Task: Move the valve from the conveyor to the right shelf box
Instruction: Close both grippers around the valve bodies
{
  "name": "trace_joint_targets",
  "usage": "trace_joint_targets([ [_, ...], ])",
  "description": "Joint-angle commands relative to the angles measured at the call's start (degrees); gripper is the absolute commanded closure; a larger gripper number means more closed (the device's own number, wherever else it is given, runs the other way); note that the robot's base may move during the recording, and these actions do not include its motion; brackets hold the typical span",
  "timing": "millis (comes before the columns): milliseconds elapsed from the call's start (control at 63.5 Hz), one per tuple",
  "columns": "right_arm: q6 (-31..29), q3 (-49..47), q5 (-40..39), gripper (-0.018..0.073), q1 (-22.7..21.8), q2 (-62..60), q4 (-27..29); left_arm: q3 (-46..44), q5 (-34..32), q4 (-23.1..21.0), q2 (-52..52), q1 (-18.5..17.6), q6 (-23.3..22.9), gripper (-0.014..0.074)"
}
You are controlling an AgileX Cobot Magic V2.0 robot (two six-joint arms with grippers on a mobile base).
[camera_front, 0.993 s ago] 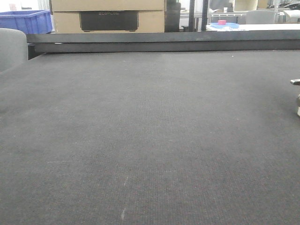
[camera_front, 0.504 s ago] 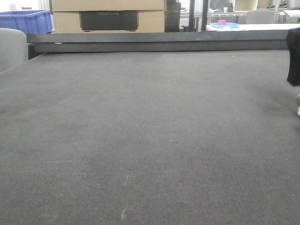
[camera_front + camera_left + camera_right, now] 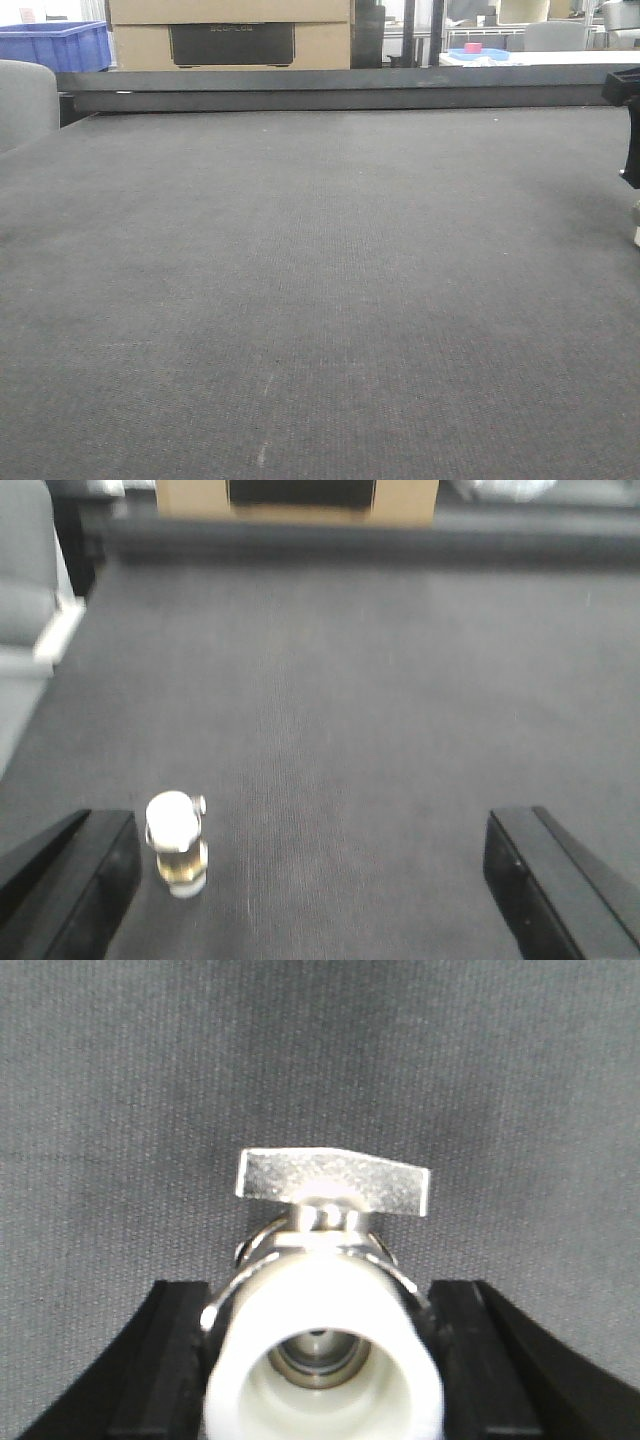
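Note:
The valve (image 3: pixel 325 1350), silvery metal with a white end cap and a flat handle (image 3: pixel 333 1182), stands on the dark grey conveyor (image 3: pixel 300 280). In the right wrist view, my right gripper (image 3: pixel 320 1290) has a black finger pressed against each side of the cap. In the front view only the valve's pale edge (image 3: pixel 637 225) shows at the right border, under the gripper's black body (image 3: pixel 628 130). My left gripper (image 3: pixel 310 825) is wide open and empty above the belt. A second white-capped, brass-bodied valve (image 3: pixel 176 842) stands just inside its left finger (image 3: pixel 85 880).
A black raised rail (image 3: pixel 330 90) runs along the belt's far edge. Behind it are a cardboard box (image 3: pixel 230 35) and a blue crate (image 3: pixel 55 45). A grey rounded housing (image 3: pixel 25 100) sits at the belt's left edge. No shelf box is in view.
The right gripper's black body has come in at the right border and now covers the valve's handle, which showed bare two seconds ago. The valve's pale edge has not moved.

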Motion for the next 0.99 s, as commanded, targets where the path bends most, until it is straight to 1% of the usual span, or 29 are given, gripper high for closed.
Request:
trace_joint_targets([
  [0,-0.45,-0.05,-1.91,0.0713,-0.21,-3.84,-0.81,-5.4,5.53,0.77,4.16,-0.29,0.04,-0.0005],
  [63,-0.45,0.81,-2.54,0.0713,-0.21,-6.93,-0.5,-9.7,10.31,2.16,7.99,-0.29,0.04,-0.0005],
  [142,-0.45,2.62,-3.91,0.0713,-0.11,-11.29,0.21,-16.63,16.78,5.31,14.4,0.18,0.04,-0.0005],
  [205,-0.45,5.15,-5.69,0.0713,0.0,-14.68,0.59,-20.67,19.98,6.31,18.78,1.1,0.04,-0.0005],
  [236,-0.45,6.83,-6.94,0.0713,0.0,-17.3,0.59,-23.89,22.48,6.44,21.52,2.13,0.79,-0.0005],
  [284,-0.45,9.34,-8.14,0.0713,0.0,-19.87,0.59,-27.31,24.79,5.71,25.26,3.45,3.15,-0.0005],
  [331,-0.45,11.5,-9.21,0.0713,0.0,-22.44,0.62,-29.87,26.22,4.1,28.38,5.31,4.88,-0.0005],
  [410,-0.45,15.1,-10.63,0.0713,0.0,-26.86,0.72,-33.86,27.99,-1.35,33.93,8.54,9.3,-0.0005],
  [457,-0.45,16.74,-10.87,0.0713,0.0,-29.37,0.72,-35.81,28.62,-4.58,37.38,11.12,11.74,-0.0005],
  [488,-0.45,17.92,-10.87,0.0713,0.0,-30.69,0.72,-36.59,28.49,-5.54,39.25,12.21,13.2,-0.0005],
  [552,-0.45,19.87,-10.75,0.0713,0.0,-33.49,1.04,-37.77,28.4,-5.54,43.87,13.93,15.81,-0.0005],
  [630,-0.45,21.71,-10.75,0.0713,0.0,-36.72,1.28,-38.9,28.25,-5.23,48.59,15.41,16.3,-0.0005],
  [741,-0.45,23.03,-10.75,0.0713,0.0,-39.53,1.43,-39.63,27.19,-5.13,53.9,15.65,16.86,-0.0005],
  [819,-0.45,23.14,-10.53,0.0713,0.0,-40.83,1.43,-39.63,26.79,-5.38,57.6,15.53,18.64,-0.0005],
  [977,-0.45,23.14,-9.96,0.0713,0.0,-41.28,1.52,-39.63,26.65,-5.73,62.22,15.53,18.77,-0.0005],
])
